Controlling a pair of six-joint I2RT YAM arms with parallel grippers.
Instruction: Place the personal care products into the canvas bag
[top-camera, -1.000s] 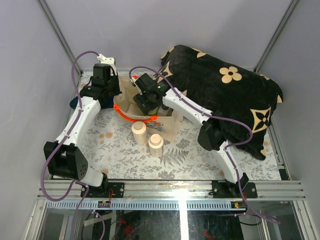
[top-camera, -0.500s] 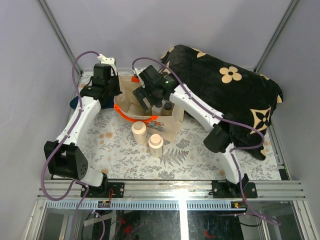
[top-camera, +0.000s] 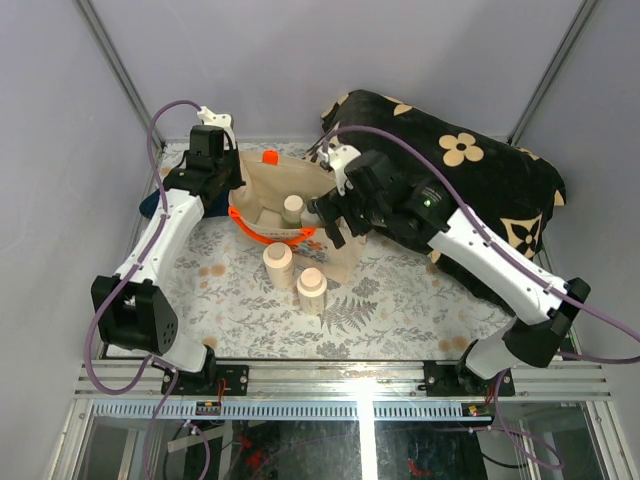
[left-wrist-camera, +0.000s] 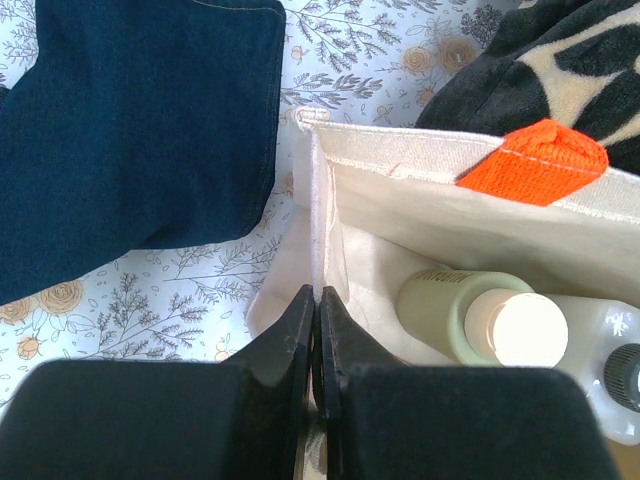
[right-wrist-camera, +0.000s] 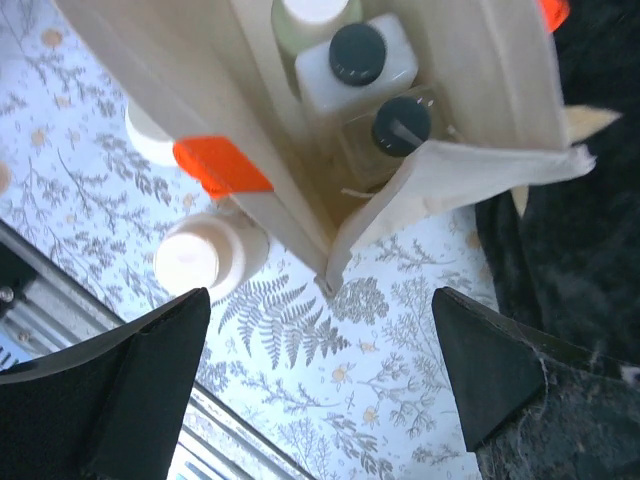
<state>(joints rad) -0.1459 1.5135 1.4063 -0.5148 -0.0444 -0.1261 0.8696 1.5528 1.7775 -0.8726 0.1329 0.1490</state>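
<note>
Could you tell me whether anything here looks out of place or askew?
Nothing is spilled. The canvas bag looks misshapen: one side wall sags in a crumpled fold, and two cream bottles stand outside it.

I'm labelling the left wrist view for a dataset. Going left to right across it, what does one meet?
From the left: dark blue denim cloth → side seam of the canvas bag → pale green bottle → clear bottle with a dark cap, cut by the right edge.

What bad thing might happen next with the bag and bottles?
The left gripper pinches just the rim of the canvas bag; if it slips, the bag may sag shut. Two cream bottles stand close together beside the bag, so the open right gripper might knock one over grabbing the other.
</note>
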